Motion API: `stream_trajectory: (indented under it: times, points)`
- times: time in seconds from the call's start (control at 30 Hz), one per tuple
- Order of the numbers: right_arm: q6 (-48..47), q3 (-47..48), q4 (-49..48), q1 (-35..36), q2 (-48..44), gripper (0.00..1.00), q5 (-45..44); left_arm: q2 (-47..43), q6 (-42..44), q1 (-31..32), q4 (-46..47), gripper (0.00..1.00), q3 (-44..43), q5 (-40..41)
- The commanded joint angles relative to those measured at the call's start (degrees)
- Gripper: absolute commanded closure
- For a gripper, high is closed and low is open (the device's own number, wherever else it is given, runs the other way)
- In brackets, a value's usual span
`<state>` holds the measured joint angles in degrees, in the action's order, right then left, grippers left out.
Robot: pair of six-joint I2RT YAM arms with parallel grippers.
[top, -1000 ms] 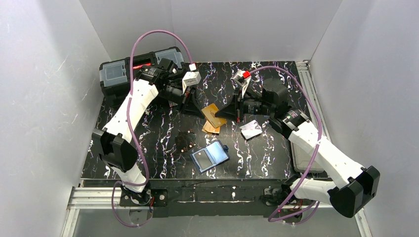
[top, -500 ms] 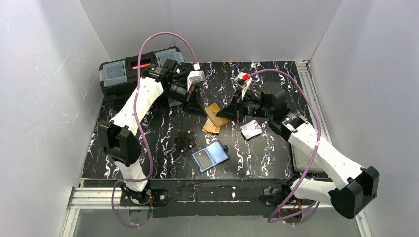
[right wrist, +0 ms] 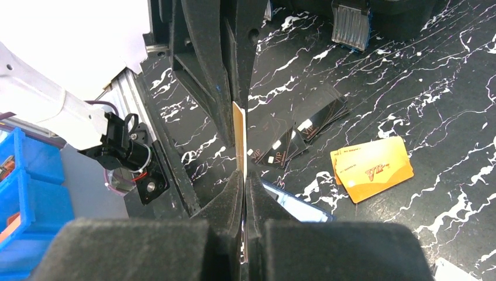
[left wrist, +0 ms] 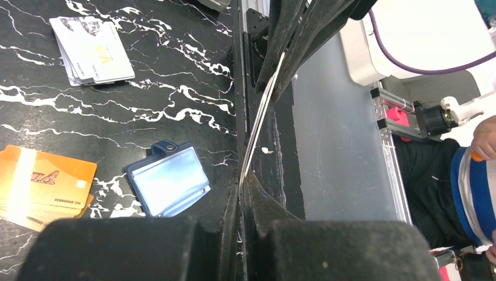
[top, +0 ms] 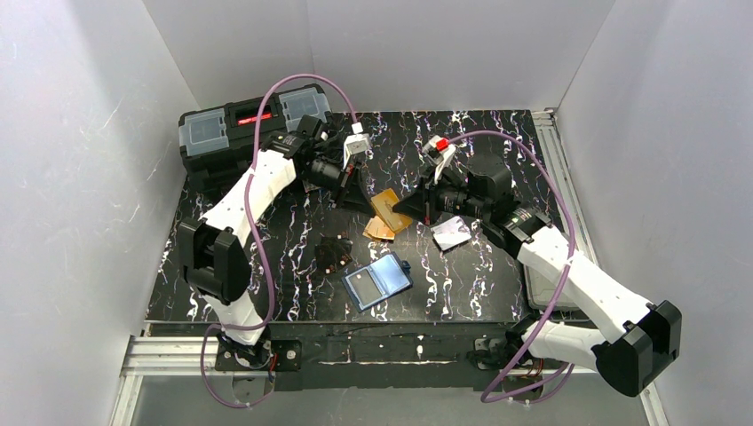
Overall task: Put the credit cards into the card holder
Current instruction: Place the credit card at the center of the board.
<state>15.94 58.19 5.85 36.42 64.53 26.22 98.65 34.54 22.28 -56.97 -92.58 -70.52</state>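
Carry stage, by my read; left gripper (left wrist: 251, 170) is pinched tight on a thin card (left wrist: 266, 105), edge-on; right gripper (right wrist: 243, 175) clamps an orange card (right wrist: 238, 134); card holder (top: 377, 280) lies open, apart from both; next, angle one card into a pocket.

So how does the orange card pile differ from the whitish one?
The orange cards lie fanned apart, straight beyond the open card holder. The whitish cards sit in a tighter pile, further to the robot's right. Both piles lie flat, outside the holder.
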Motion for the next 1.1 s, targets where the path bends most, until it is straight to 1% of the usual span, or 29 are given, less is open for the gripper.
stream_trajectory:
  times: [0.0,0.17,0.27,0.37,0.5,0.6,0.73,0.87,1.0,1.07]
  points:
    - [1.20,-0.29,-4.23,-1.80,-5.77,0.99,-3.54,-2.59,-4.57,-3.23,1.29,1.00,4.55,10.38]
    - [3.47,-1.56,-8.13,-1.95,-5.65,0.99,-4.99,-2.98,-7.77,-3.23,3.83,1.00,6.33,10.93]
    - [4.22,-1.66,-9.13,-2.05,-5.24,0.99,-5.37,-2.95,-9.18,-3.30,5.55,1.00,6.79,13.21]
    - [4.30,-1.97,-9.25,-2.11,-5.05,0.99,-7.04,-2.57,-10.31,-3.25,7.60,1.00,7.36,17.31]
    - [4.36,-2.85,-8.52,-2.61,-4.77,0.99,-7.97,-1.24,-14.21,-3.24,15.46,1.00,8.02,23.39]
    - [5.02,-4.54,-6.25,-2.99,-4.99,0.99,-10.38,2.01,-18.20,-2.96,20.36,1.00,7.27,25.67]
    - [7.15,-9.14,-4.22,-3.29,-6.79,0.99,-10.53,8.23,-18.48,-1.41,21.18,1.00,4.42,28.12]
    - [9.36,-13.36,-4.54,-3.29,-10.04,0.99,-10.87,13.79,-20.20,-0.68,22.21,1.00,2.15,25.52]
    - [9.71,-14.31,-3.66,-3.36,-10.83,0.99,-10.47,18.87,-20.92,-0.14,21.33,1.00,-0.79,23.88]
    - [9.90,-14.38,-3.32,-3.38,-10.84,0.99,-10.36,20.74,-20.04,0.25,20.26,1.00,-1.69,24.50]
